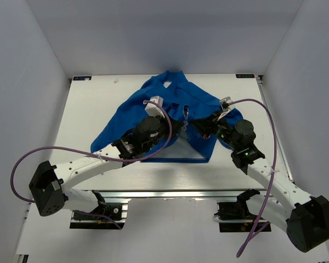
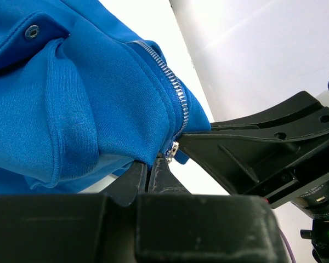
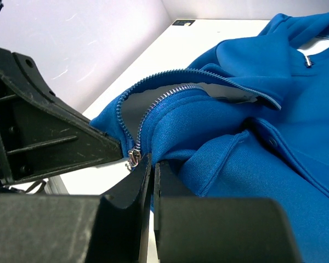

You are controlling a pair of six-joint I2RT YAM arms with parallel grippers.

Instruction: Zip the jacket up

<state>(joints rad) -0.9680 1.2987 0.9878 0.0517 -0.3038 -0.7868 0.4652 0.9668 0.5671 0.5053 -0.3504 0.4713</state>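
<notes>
Bunched on the white table (image 1: 93, 104), centre-back: a bright royal-blue fabric jacket (image 1: 175, 98), front hem pinched by left fingers (image 2: 163, 178) and right fingers (image 3: 132, 189), both pairs pressed together on cloth beside the pale grey zipper (image 2: 172, 83). Teeth apart; zipping apparently not begun, whole run left.

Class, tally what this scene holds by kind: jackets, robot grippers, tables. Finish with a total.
jacket: 1
grippers: 2, the left gripper and the right gripper
table: 1
Total: 4
</notes>
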